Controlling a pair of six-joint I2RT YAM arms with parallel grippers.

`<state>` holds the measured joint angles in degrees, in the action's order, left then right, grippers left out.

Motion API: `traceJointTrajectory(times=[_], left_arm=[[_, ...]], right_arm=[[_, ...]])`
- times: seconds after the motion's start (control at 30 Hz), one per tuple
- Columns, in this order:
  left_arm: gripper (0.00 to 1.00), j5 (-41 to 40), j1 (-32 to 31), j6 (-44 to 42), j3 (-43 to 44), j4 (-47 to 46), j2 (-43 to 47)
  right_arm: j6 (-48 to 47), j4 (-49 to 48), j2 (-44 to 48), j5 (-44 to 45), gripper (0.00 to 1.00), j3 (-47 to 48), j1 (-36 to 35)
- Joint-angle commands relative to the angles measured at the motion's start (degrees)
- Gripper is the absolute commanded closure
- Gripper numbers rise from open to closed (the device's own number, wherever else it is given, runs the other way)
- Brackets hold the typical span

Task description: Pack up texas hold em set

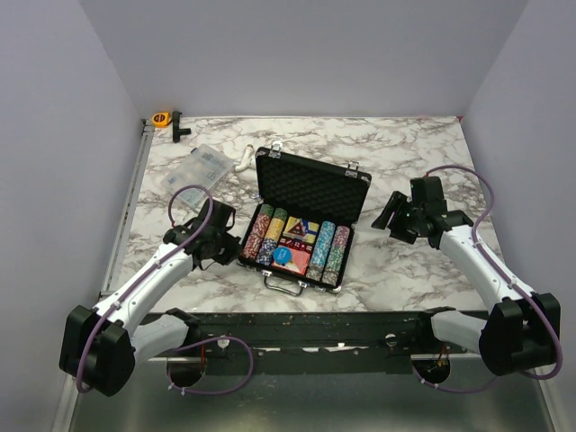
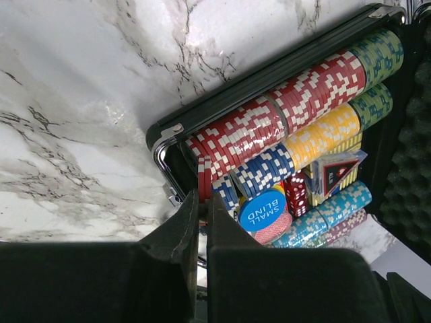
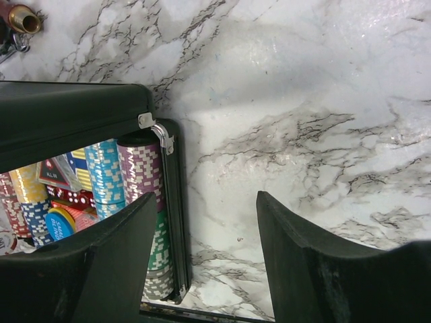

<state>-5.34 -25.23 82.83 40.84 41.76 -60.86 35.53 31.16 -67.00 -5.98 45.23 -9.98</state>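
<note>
The black silver-trimmed briefcase [image 1: 270,270] lies open mid-table, its foam-lined lid [image 1: 310,187] upright. Rows of poker chips [image 1: 322,250] fill it, beside a red card deck [image 1: 290,259] and a blue "small blind" disc [image 2: 262,210]. At the case's left front corner, my left gripper [image 1: 236,245] [image 2: 202,199] is shut. Red chips [image 2: 201,176] stand edge-on at the end of the red row [image 2: 296,101] and run into the narrow gap between its fingers. My right gripper [image 1: 393,216] [image 3: 205,198] hangs open over bare marble, just right of the case wall [image 3: 176,222], holding nothing.
A clear plastic compartment box [image 1: 200,166] and a white fitting [image 1: 245,162] lie behind the case at the left. An orange tape measure [image 1: 161,118] sits in the far left corner. A metal rail [image 1: 135,180] runs along the table's left edge.
</note>
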Motion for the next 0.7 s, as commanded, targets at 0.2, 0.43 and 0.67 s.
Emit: traceJointTrajectory(times=[0.2, 0.43, 0.67], left_arm=[[1.00, 2.10, 0.36, 2.98, 0.74, -0.57, -2.15], [1.00, 0.61, 0.37, 2.38, 0.46, -0.39, -0.43], [1.00, -1.39, 0.36, 2.46, 0.96, 3.06, 3.53]], right_arm=[[0.16, -0.48, 0.68, 2.03, 0.37, -0.75, -0.04], [0.37, -0.75, 0.70, 2.07, 0.37, -1.11, -0.04], [0.38, -1.52, 0.36, 1.41, 0.37, -1.90, -0.03]])
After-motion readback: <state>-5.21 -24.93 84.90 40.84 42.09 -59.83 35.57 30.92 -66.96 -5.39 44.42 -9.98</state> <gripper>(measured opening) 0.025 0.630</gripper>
